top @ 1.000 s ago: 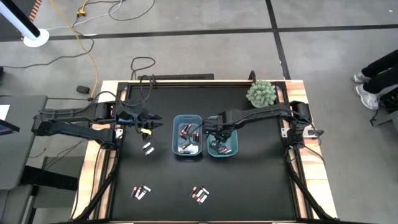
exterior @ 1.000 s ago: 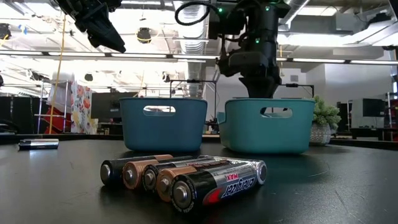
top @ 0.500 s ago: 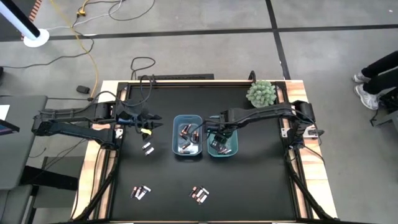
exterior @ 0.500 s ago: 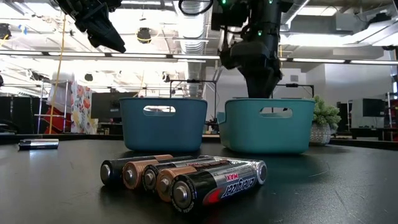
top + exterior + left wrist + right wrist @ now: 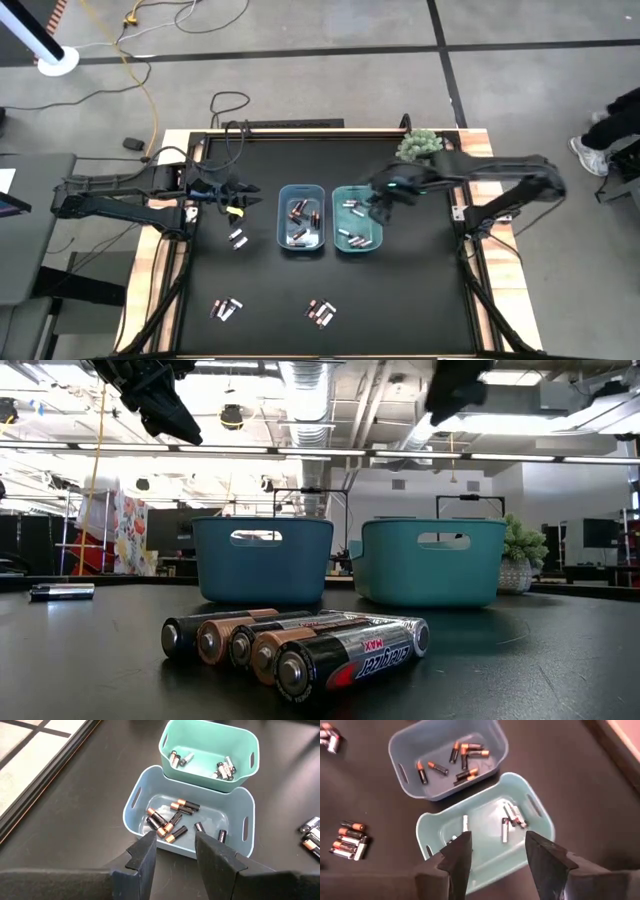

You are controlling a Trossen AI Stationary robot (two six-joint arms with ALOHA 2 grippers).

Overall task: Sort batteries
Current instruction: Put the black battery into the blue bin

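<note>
The right gripper (image 5: 378, 207) is held above the far side of the teal bin (image 5: 341, 243), by its edge toward the right side of the desk (image 5: 420, 290). Its jaws are open and nothing is seen between them. Silvery batteries (image 5: 509, 817) lie below them on the floor of that bin. Dark batteries with copper ends (image 5: 167, 820) lie in the blue bin (image 5: 281, 240) just beside it, and the two bins nearly touch.

The left gripper (image 5: 248, 194) is held above the desk toward the left edge, away from both bins. Its jaws are open and empty too. A small pair of batteries (image 5: 238, 237) lies on the desk near it, between it and the front edge.

Two more groups are left near the front edge: one group (image 5: 226, 308) toward the left corner and one group (image 5: 320, 313) in the middle.

The loose cells lie packed side by side. If one is grabbed, its neighbours could be knocked and could roll away. A dark cell could also be dropped into the wrong bin, because the bins sit so close.
</note>
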